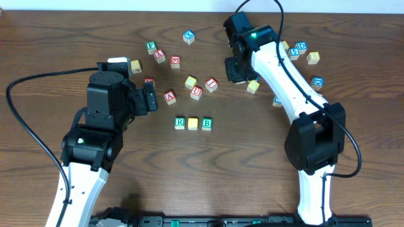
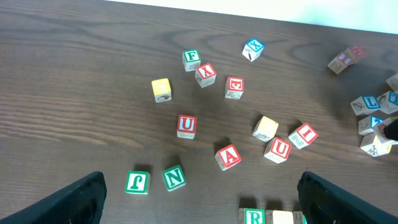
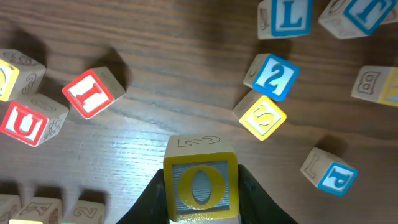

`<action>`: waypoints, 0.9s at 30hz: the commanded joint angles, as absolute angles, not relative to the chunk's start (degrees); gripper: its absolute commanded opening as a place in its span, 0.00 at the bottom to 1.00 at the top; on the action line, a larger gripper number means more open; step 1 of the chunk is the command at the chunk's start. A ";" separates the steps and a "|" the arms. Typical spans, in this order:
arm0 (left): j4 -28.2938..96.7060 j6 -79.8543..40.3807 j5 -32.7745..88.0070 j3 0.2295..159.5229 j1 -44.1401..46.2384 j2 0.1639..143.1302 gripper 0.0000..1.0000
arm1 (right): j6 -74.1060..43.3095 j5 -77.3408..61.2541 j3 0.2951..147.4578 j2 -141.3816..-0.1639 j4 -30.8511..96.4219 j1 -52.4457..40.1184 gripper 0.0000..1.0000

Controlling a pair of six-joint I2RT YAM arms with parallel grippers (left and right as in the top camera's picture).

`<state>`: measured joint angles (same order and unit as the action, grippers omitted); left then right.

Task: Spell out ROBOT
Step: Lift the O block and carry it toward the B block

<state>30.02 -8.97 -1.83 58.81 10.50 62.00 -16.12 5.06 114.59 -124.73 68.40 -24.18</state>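
Mid-table stands a row of three cubes: green R (image 1: 180, 123), a yellow-faced cube (image 1: 193, 123) and green B (image 1: 206, 123). The left wrist view catches the R (image 2: 254, 217) and the yellow cube (image 2: 281, 218) at its bottom edge. My right gripper (image 3: 201, 199) is shut on a yellow O cube (image 3: 201, 185), held above the table at the back right; from overhead the right gripper (image 1: 238, 70) hides it. A blue cube that looks like a T (image 3: 365, 12) lies at the top right. My left gripper (image 2: 205, 211) is open and empty, left of the row (image 1: 151, 99).
Loose cubes lie around: red I (image 3: 93, 92), red U (image 3: 28, 121), blue 2 (image 3: 273, 76), yellow S (image 3: 262, 116), blue L (image 3: 289, 17). Near the left gripper are green N (image 2: 173, 178), a green J (image 2: 137, 183), red A (image 2: 228, 156) and green F (image 2: 191, 59).
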 commanded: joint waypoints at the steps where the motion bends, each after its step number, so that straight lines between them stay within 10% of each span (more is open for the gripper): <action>1: 29.98 -8.80 -2.11 58.98 10.31 61.73 0.96 | -17.58 4.34 114.56 -123.72 69.43 -25.63 0.01; 27: 29.98 -8.80 -2.11 58.98 10.31 61.73 0.96 | -27.46 5.76 74.70 -97.30 50.50 -31.03 0.01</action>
<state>30.02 -8.97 -1.83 58.81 10.50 62.00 -23.81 5.17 77.93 -97.97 51.37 -28.73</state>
